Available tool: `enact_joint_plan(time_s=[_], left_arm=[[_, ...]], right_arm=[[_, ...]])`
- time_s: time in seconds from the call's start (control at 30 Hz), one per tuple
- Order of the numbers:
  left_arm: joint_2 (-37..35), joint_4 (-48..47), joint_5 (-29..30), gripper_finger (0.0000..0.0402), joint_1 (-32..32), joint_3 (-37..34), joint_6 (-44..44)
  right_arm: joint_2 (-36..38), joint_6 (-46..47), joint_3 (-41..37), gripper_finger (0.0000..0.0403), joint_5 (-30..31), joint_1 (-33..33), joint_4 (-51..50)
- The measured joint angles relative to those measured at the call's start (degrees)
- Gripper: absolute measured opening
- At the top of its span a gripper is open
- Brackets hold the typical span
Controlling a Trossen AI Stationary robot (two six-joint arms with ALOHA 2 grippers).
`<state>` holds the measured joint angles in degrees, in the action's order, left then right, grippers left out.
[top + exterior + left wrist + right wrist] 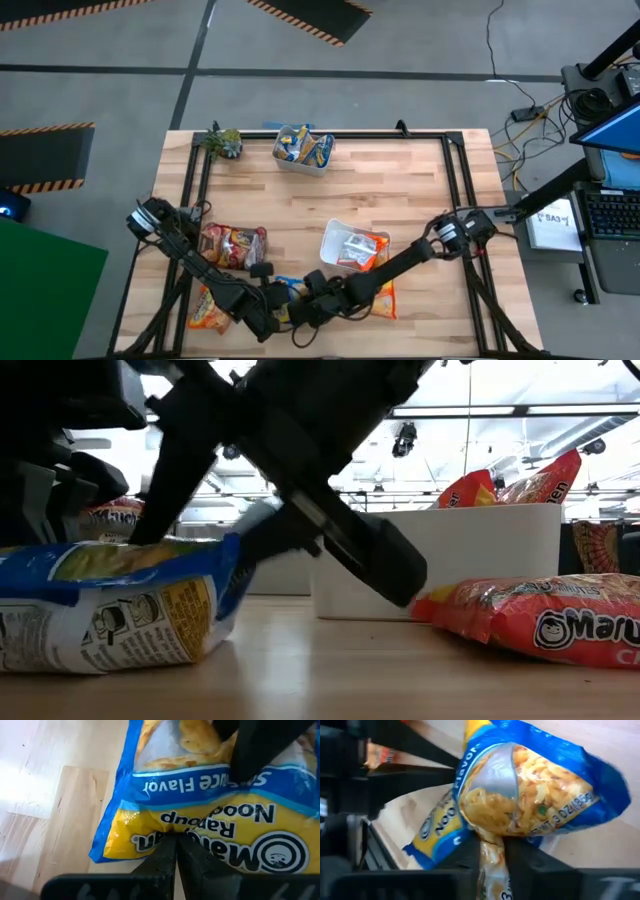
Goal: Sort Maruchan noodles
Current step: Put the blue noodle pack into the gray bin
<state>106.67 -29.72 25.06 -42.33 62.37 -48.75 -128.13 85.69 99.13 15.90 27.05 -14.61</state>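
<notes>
Two hands pinching blue-yellow packet, long axis (seemingly) tilted

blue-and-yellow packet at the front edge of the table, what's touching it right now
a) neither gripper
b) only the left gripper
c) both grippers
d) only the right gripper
c: the right gripper pinches one end of the blue-and-yellow packet, and the shut left gripper presses against its yellow end, with the two arms meeting over it in the high view.
</notes>
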Motion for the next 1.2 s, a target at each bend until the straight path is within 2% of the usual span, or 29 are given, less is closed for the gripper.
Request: enact_joint_plan(time_s=[0.07,0.13,0.3,0.47,0.67,0.97,1.2], left_arm=[[-0.09,-1.2,-0.12,0.0,0.0,0.62,-0.27],[-0.5,-3.7,-0.37,0.0,-0.02,1.72,-0.37],[-3.45,-11.12,0.43,0.0,-0.27,4.89,0.09],[-8.68,-18.3,4.22,0.0,-0.42,7.03,0.17],[-17.58,-25.38,13.68,0.0,-0.4,9.95,0.35],[-31.69,-25.64,29.1,0.0,0.17,11.13,4.99],[-38.76,-25.56,38.81,0.0,0.63,11.13,4.94]], right_arm=[[0.78,-1.41,-0.03,0.0034,-0.36,0.02,-0.23],[1.79,-3.01,-0.04,0.0017,-0.95,0.02,-0.32],[5.49,-7.05,-0.07,0.0009,-1.26,0.07,-0.74],[9.85,-9.64,-0.07,0.0009,1.22,0.04,-4.45],[16.54,-13.9,-0.05,0.0009,6.86,-0.66,-6.11],[27.64,-25.07,-0.04,0.0009,18.42,-3.58,-6.54],[32.4,-35.41,0.0,0.0009,20.11,-10.24,-7.53]])
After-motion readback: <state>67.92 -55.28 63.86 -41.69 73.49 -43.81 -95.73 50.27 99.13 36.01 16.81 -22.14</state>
